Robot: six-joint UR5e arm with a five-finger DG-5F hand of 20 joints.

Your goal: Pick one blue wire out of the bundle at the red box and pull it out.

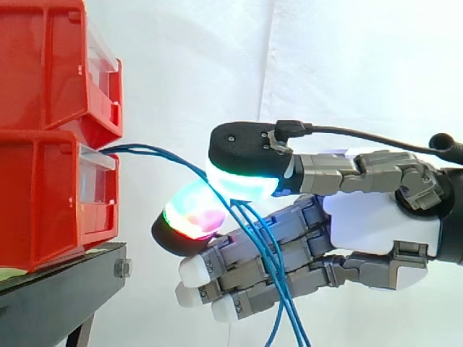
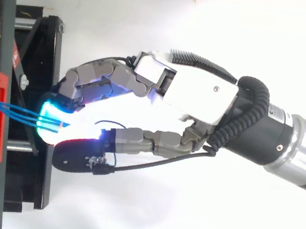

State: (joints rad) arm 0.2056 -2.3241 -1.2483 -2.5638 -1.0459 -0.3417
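Pinch grasp: the hand [image 1: 376,217] at the lower red bin [image 1: 43,202].
Blue wires [image 1: 155,152] leave the bin's front, pass between the glowing thumb pad [image 1: 242,184] and a finger pad [image 1: 194,213], which are closed on them, then hang across the other fingers.

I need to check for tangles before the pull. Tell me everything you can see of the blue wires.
The blue wires are thin, smooth strands, at least three, leaving the front of the lower red bin together. They slope down across the gap and pass between the hand's glowing pads, which close on them; how many are pinched cannot be told. Beyond, they hang slack before the other fingers, crossing, and leave the side view's bottom edge.
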